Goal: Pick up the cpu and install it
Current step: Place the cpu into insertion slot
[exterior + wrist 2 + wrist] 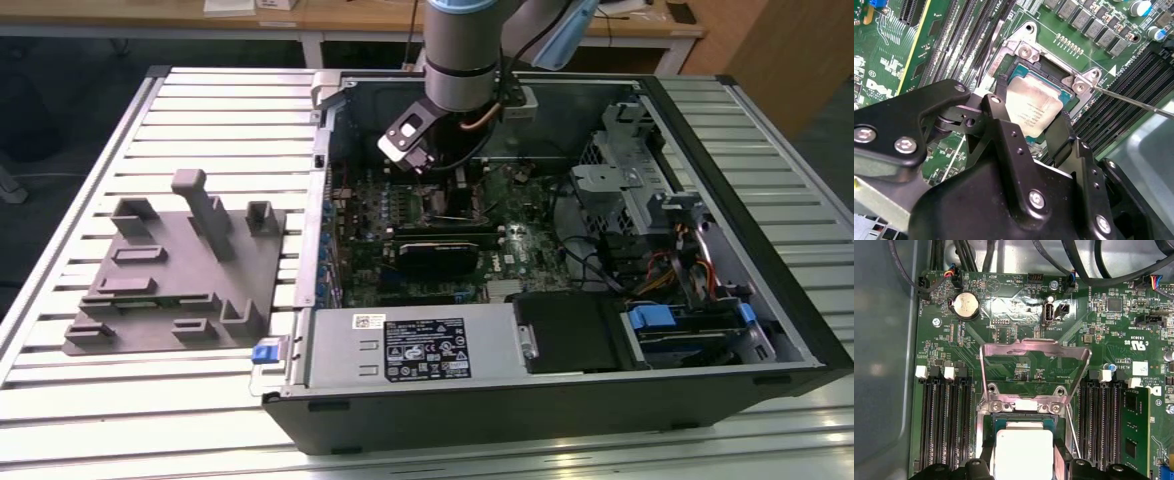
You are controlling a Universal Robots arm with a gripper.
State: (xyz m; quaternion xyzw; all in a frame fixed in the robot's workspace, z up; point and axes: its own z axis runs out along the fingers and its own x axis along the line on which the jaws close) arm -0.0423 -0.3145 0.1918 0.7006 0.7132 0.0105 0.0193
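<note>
The black two-fingered gripper (pixel 1030 114) was pressed in on the cpu (pixel 1036 100), a small flat square chip with a pale silver metal top, pinching it between two opposite edges. One black finger (pixel 997 102) sat against one side and its mate against the other. The chip lay level, directly over the square black-framed socket (pixel 1051 67) on the green motherboard (pixel 1004 310), inside the open black computer case (pixel 561 415). In the first wrist view the cpu (pixel 1023 450) lined up squarely with the socket below the hinge. The bright metal retention frame (pixel 1034 346) stood swung up and open, and the thin wire lever (pixel 1134 102) was released alongside. Whether the chip had bottomed out in the socket or hung just above it could not be told from these angles. The grey moulded fixture (pixel 174 280) sat well apart on the slatted table (pixel 80 420).

The chip was probably very light and completely stiff, with a smooth lid that offered little friction. A firm but gentle edge grip therefore looked right, as taken here. Its underside and the socket contacts were likely delicate, so it called for a flat, square, force-free descent and no sliding.
</note>
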